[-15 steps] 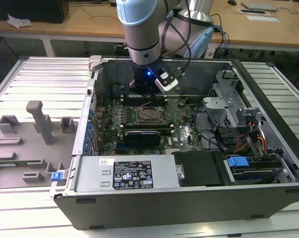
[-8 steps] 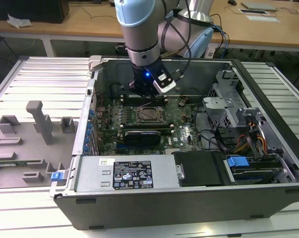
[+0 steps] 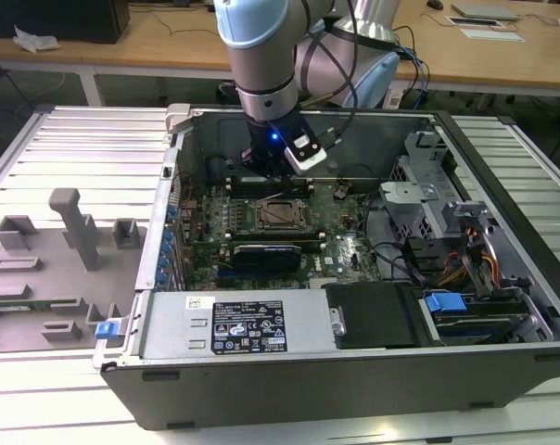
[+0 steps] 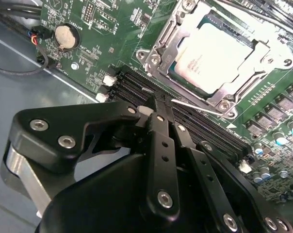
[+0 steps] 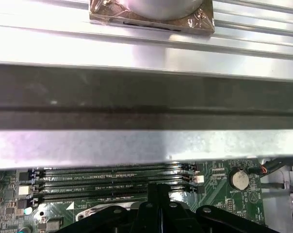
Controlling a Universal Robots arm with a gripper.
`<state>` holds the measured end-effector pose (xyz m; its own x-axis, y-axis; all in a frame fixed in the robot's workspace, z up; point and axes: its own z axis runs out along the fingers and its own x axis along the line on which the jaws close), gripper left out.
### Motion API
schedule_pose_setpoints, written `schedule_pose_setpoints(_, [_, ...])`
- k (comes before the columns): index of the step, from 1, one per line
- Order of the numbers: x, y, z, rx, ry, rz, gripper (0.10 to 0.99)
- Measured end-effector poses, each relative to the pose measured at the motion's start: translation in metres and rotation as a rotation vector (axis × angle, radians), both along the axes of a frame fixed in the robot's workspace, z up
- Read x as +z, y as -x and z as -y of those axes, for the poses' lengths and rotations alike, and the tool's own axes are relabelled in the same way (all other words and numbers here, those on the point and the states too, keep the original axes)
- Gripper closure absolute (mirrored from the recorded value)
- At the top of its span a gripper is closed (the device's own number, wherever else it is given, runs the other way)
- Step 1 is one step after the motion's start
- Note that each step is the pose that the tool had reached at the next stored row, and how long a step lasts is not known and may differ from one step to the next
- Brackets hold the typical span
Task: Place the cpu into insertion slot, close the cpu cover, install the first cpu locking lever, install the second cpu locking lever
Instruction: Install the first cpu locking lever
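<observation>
The cpu, pale silver-grey, lies in the insertion slot on the green board. The cpu cover, a silver frame plate, lies flat over its edges. A thin metal locking lever runs along the side of the cover nearest the memory slots. My gripper is shut, with nothing seen between its black fingers. Its tips hang over the memory slots, right by the end of that lever, a short way from the cover's corner. In the exterior view the gripper stands just behind the slot.
The open computer case wall rises close behind the gripper. A coin battery sits beside the memory slots. A long black card lies in front of the slot, a drive cage and cables to the exterior view's right. Grey fixtures stand outside the case.
</observation>
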<state>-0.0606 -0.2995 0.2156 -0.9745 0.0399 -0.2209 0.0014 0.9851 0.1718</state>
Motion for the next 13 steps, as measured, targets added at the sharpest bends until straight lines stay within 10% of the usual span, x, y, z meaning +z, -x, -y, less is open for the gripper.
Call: schedule_pose_setpoints(13, [-0.0066, 0.0034, -0.0019, -0.097, 0.004, -0.0002, 0.98])
